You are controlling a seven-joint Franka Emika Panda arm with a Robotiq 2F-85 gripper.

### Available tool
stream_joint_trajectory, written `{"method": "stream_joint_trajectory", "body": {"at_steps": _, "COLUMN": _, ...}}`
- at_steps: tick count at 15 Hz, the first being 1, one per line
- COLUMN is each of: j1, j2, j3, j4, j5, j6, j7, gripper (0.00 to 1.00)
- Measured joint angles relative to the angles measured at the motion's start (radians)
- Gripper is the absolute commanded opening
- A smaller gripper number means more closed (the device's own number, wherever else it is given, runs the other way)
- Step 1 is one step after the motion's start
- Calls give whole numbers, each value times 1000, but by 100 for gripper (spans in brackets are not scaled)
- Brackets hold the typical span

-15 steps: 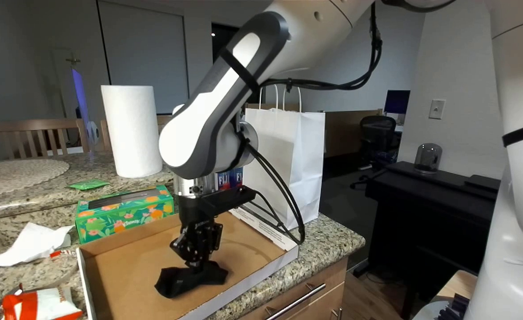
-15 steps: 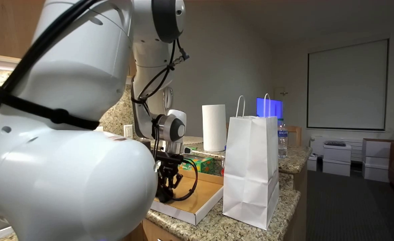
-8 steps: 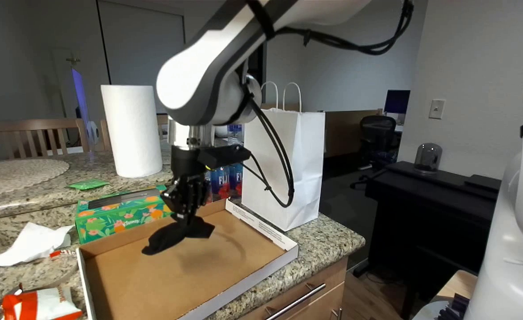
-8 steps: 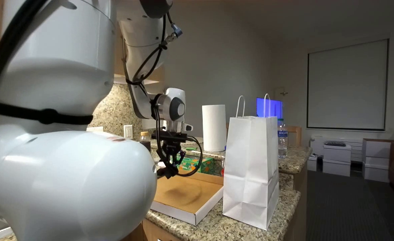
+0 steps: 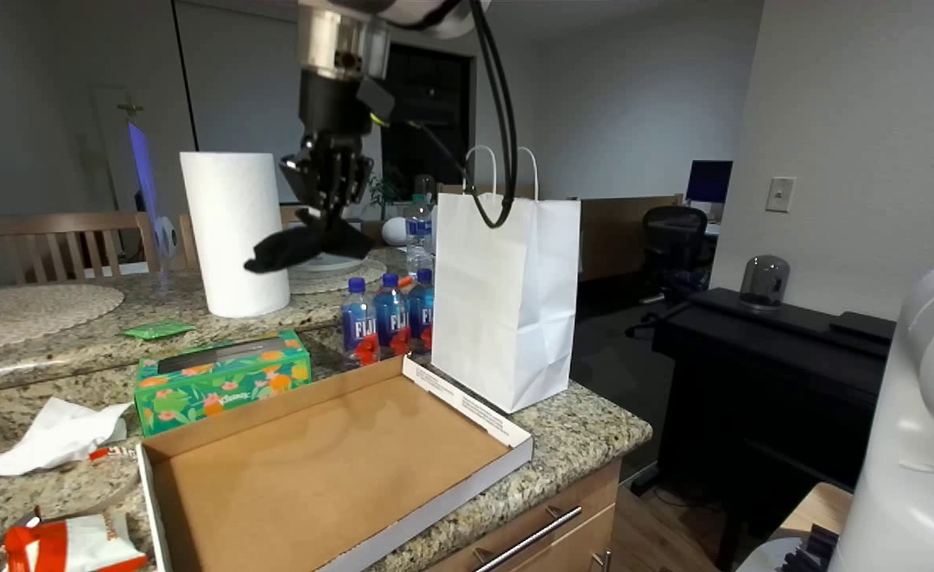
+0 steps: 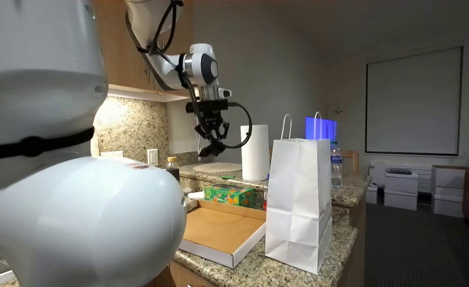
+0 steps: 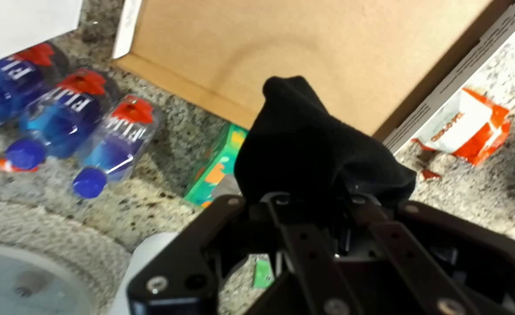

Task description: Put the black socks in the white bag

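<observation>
Counter point(image 5: 586, 425): bag point(image 5: 503, 302) upright on it, mouth not seen in any view. Looks light; best not brushed, may tip. Gripper point(image 5: 326, 216) in the air, apart from the bag, jaws closed tight on the socks point(image 7: 299, 144). Step in hand, I judge: the carry. Socks droop to either side; lift till the lowest end clears the bag's top, then cross. Handles point(image 5: 536, 179) could snag: lower between them, release deep inside.

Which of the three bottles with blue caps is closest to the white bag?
The right-hand bottle in an exterior view. It stands nearest the white bag; the middle bottle and left-hand bottle stand farther away.
</observation>
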Motion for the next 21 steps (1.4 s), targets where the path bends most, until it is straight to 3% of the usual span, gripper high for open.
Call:
{"method": "stream_joint_trajectory", "body": {"at_steps": 4, "j1": -49, "j2": -44, "j3": -41, "j4": 138, "j5": -13, "j6": -82, "j7": 59, "gripper": 7}}
{"method": "stream_joint_trajectory", "body": {"at_steps": 9, "j1": -131, "j2": -63, "j3": -126, "j4": 241, "j5": 7, "j6": -102, "j7": 164, "gripper": 7}}
{"method": "stream_joint_trajectory", "body": {"at_steps": 14, "j1": -207, "j2": -101, "j3": -221, "j4": 216, "j5": 84, "j6": -102, "j7": 227, "gripper": 7}}
{"method": "stream_joint_trajectory", "body": {"at_steps": 21, "j1": -285, "j2": -212, "j3": -309, "j4": 49, "j5": 165, "j6": -90, "j7": 264, "gripper": 7}}
